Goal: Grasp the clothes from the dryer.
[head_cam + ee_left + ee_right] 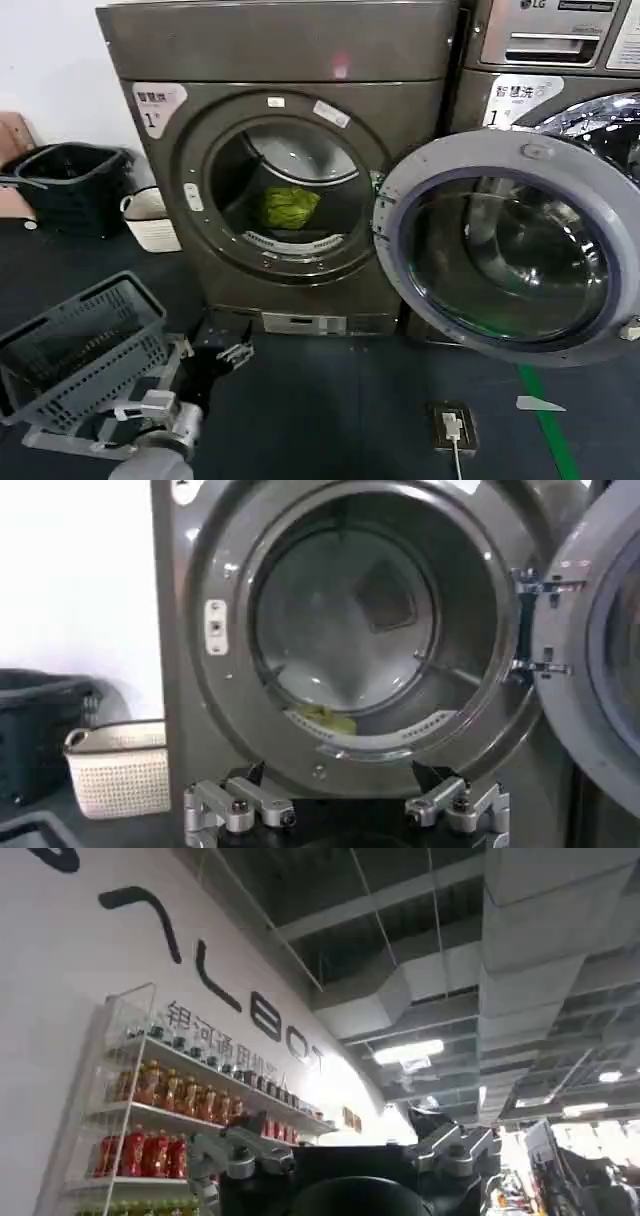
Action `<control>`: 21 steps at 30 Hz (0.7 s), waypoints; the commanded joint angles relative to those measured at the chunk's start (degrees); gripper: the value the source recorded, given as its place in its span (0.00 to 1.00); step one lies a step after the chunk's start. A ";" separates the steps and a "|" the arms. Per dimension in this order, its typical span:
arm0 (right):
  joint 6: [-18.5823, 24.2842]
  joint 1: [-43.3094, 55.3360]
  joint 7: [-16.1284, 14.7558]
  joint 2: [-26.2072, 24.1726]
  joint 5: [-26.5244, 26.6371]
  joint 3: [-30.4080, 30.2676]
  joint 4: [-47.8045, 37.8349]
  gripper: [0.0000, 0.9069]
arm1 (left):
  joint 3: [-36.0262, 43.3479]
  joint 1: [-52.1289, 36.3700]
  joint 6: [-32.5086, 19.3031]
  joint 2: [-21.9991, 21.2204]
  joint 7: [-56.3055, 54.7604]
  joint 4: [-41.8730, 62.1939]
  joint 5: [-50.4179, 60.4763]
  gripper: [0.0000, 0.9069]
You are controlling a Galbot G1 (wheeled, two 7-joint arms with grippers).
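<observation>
Inside dryer [290, 150] drum, clothes [290, 207] half-hidden by rim.

Silver-grey jointed links with dark screws on black bodies: left gripper [345, 805], right gripper [345, 1158]; grey cylindrical left arm [165, 440].

The clothes [289, 206] lie in the dryer [280, 160], its door [505, 250] swung open rightward. A basket [85, 350] sits lower left; the left hand [232, 352] is before the dryer.

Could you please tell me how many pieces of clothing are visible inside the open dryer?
1: a lime-green piece on the drum floor of the dryer; others may be hidden.
</observation>
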 commanded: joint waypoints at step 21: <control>3.86 -0.74 -0.31 0.83 -0.05 0.68 -0.07 1.00 | 0.45 -0.64 -1.42 0.53 0.44 -0.05 0.23 1.00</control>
